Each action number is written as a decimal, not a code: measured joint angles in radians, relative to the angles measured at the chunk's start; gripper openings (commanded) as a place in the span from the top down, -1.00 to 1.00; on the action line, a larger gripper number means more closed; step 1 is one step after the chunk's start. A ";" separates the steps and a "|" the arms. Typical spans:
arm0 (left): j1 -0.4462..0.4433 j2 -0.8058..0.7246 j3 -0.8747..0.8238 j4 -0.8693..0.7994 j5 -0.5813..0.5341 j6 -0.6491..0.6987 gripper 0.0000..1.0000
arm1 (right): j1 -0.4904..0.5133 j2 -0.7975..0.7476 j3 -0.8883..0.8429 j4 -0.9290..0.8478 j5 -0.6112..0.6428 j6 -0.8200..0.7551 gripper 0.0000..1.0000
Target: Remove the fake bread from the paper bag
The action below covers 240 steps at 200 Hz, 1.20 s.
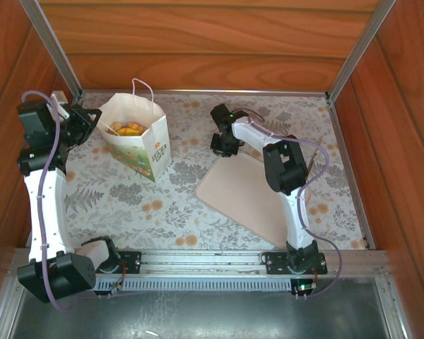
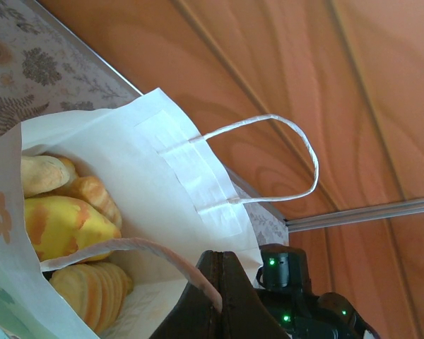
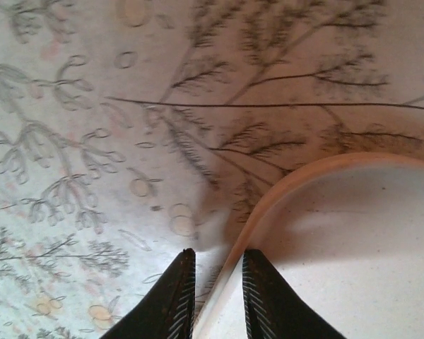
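The bread (image 2: 63, 226) lies inside the bag (image 1: 145, 145), which stands open at the table's (image 1: 127, 205) far left. The left gripper (image 2: 221, 256) is beside the bag's rim, its fingers pressed together, seemingly pinching the near cord handle (image 2: 138, 244). The right gripper (image 3: 215, 258) is low at the tray's (image 3: 353, 240) corner, its fingers narrowly parted astride the rim, with no clear clamp
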 measured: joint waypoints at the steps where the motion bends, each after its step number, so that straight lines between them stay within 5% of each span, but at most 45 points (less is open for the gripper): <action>1: 0.000 0.000 0.000 0.000 0.000 0.000 1.00 | 0.001 0.001 0.003 0.000 0.000 -0.001 0.55; 78: 0.000 0.000 0.000 0.000 0.000 0.000 1.00 | 0.098 0.131 0.219 -0.032 -0.066 -0.168 0.65; 175: 0.000 -0.007 0.000 -0.005 -0.012 -0.001 1.00 | 0.106 0.136 0.228 -0.054 -0.119 -0.444 0.68; 240: 0.000 -0.007 0.000 -0.005 -0.020 -0.001 1.00 | 0.103 0.155 0.263 -0.050 -0.116 -0.382 0.70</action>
